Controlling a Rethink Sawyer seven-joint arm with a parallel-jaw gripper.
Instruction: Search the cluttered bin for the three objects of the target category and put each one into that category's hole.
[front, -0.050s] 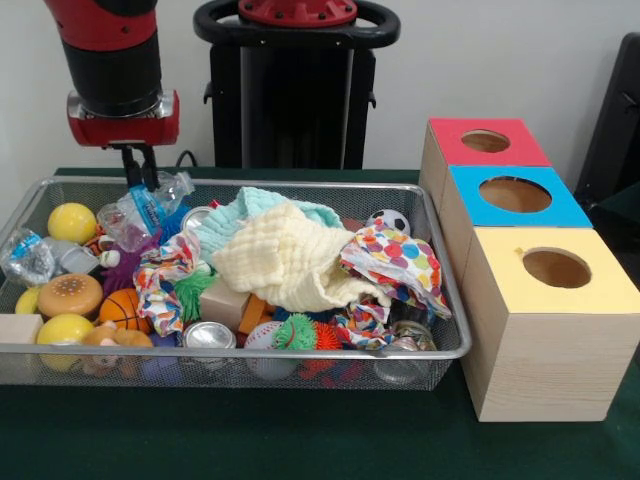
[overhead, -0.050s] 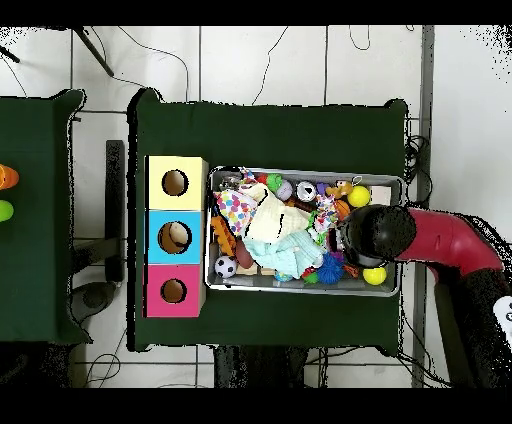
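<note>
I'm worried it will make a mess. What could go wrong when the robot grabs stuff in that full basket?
The end effector hangs by a crinkly plastic bottle, which might slip or squash. The cloths cover many toys, so it could miss hidden ones or drag a cloth up. A pulled item could spill over the basket's rim.

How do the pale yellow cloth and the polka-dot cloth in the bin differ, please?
The pale yellow cloth is plain, while the polka-dot cloth is white with many-coloured dots. The pale yellow cloth lies heaped at the bin's middle; the polka-dot cloth sits at the end nearest the boxes. Both are crumpled and lie on top of the clutter.
</note>
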